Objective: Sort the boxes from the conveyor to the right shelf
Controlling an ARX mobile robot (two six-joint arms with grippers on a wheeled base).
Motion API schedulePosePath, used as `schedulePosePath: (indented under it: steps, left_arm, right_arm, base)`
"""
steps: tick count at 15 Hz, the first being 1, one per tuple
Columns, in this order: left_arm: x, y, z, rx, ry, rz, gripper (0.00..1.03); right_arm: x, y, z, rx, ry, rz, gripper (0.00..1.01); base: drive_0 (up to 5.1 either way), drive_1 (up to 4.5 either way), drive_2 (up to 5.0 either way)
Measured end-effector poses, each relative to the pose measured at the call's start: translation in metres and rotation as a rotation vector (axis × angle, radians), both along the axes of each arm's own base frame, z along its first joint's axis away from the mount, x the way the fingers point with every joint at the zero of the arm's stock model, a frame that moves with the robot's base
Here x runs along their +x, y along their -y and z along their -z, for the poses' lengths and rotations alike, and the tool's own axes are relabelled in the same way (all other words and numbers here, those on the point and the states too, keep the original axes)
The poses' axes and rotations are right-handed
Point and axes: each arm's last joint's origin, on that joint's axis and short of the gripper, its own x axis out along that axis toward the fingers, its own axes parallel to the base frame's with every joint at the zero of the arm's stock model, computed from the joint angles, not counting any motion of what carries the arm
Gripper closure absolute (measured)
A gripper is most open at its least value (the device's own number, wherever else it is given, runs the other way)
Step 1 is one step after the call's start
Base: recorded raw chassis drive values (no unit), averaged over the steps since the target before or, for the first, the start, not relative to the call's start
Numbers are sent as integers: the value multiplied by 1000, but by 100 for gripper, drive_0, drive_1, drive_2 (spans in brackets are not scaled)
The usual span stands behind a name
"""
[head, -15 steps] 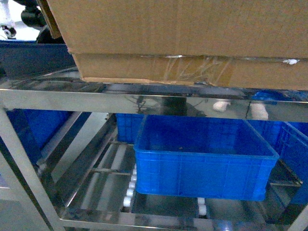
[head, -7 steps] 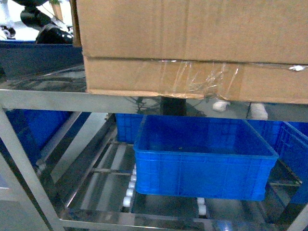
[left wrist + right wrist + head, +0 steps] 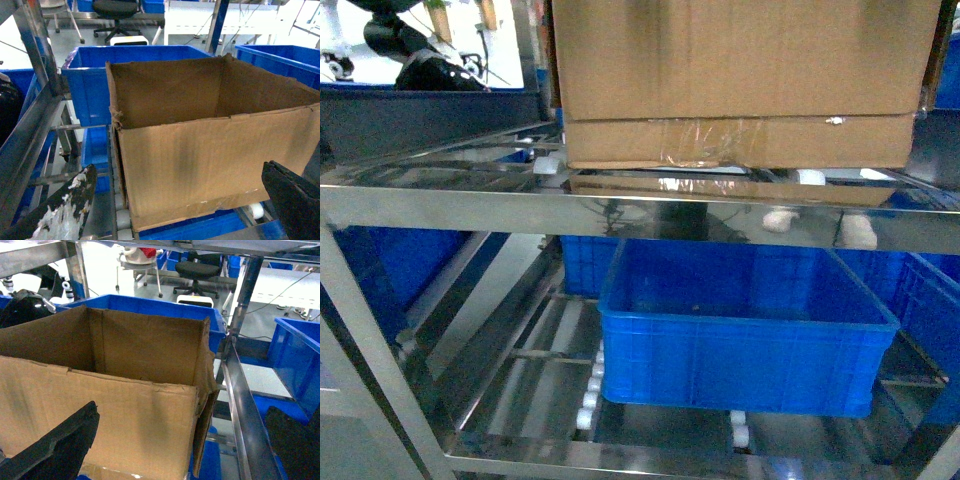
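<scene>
A Warehouse Work Room

Looks like a warehouse or a packing room. Shiny steel rack [image 3: 620, 205] with little white roller wheels [image 3: 588, 400]. Many blue plastic bins [image 3: 745, 340] on the tiers and behind. Brown cardboard box [image 3: 210, 150] up top. Black office chair [image 3: 200, 272] on a pale hard floor [image 3: 107, 277] farther back.

The box [image 3: 740, 85] has slid away from both open grippers, deeper onto the shelf's [image 3: 620, 205] rollers, looking smaller and shifted right in the head view.
</scene>
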Motion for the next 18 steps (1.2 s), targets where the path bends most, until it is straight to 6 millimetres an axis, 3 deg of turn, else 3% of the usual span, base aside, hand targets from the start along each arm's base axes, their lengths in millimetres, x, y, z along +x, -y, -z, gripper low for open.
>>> schedulePosePath:
  steps: [8, 9, 11, 14, 15, 18]
  left_arm:
    - [0, 0, 0, 0, 0, 0, 5]
    - [-4, -3, 4, 7, 140, -114, 14]
    - [-45, -46, 46, 22, 266, -299, 45]
    - [-85, -73, 122, 53, 212, -278, 87]
    - [-97, -82, 139, 58, 198, -288, 101]
    - [-124, -95, 164, 56, 217, -288, 101]
  right_arm:
    - [0, 0, 0, -1, 1, 0, 3]
    - [-7, 2, 6, 10, 114, 102, 15]
    - [-51, 20, 52, 18, 178, 174, 46]
    - [-93, 29, 120, 8, 120, 159, 88]
    - [-105, 33, 134, 8, 120, 172, 99]
    - [-133, 46, 161, 10, 119, 173, 99]
  base:
    - [0, 0, 0]
    - [0, 0, 0]
    - [0, 0, 0]
    - [0, 0, 0]
    - [0, 0, 0]
    - [0, 0, 0]
